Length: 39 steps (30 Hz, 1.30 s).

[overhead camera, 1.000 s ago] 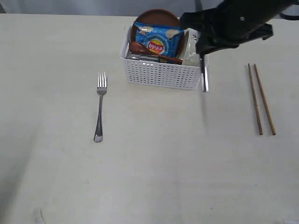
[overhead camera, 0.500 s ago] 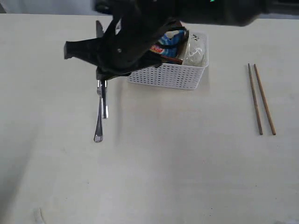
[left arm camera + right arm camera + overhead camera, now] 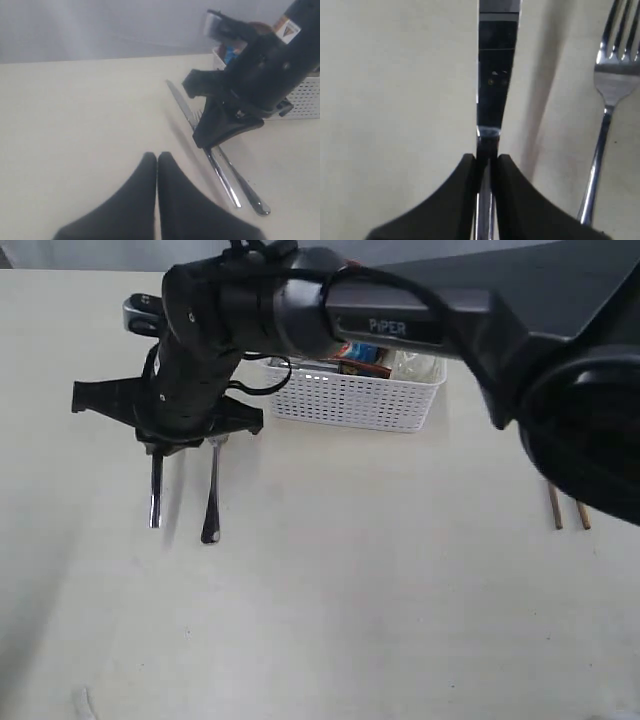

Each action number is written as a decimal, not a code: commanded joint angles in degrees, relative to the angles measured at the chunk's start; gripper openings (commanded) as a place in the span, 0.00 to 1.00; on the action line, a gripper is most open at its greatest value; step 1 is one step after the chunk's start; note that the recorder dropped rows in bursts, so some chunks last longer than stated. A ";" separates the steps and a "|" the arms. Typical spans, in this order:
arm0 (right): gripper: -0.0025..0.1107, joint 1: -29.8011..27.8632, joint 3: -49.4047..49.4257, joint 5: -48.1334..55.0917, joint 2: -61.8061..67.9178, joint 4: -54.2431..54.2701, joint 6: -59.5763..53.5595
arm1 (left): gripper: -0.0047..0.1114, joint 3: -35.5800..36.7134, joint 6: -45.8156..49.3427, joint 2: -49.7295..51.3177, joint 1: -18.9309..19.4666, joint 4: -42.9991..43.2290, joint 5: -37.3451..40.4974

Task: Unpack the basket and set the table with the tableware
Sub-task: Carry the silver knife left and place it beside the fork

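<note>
Right gripper (image 3: 486, 160) pinches the knife (image 3: 495, 75), parallel to and just beside the fork (image 3: 612, 85) on the table (image 3: 350, 590); left gripper (image 3: 157, 157) fingers pressed together.

Exterior: high, looking down on off-white matte worktop (image 3: 350, 620). Wrist views: close, low; all share slim steel fork (image 3: 607, 85).

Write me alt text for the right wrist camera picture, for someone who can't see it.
The black right end effector is shut on a steel knife, which runs straight away from the camera above the off-white table. A steel fork lies on the table beside the knife, roughly parallel to it.
</note>
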 commanded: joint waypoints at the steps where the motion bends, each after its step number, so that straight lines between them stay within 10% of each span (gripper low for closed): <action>1: 0.02 -0.10 -0.74 0.76 2.23 -0.04 2.72 | 0.04 0.18 0.04 -0.19 -0.33 0.15 -0.10; 39: 0.02 -0.23 -0.74 -4.33 6.44 -1.97 6.44 | 0.04 0.18 0.04 -0.19 -0.33 0.15 -0.10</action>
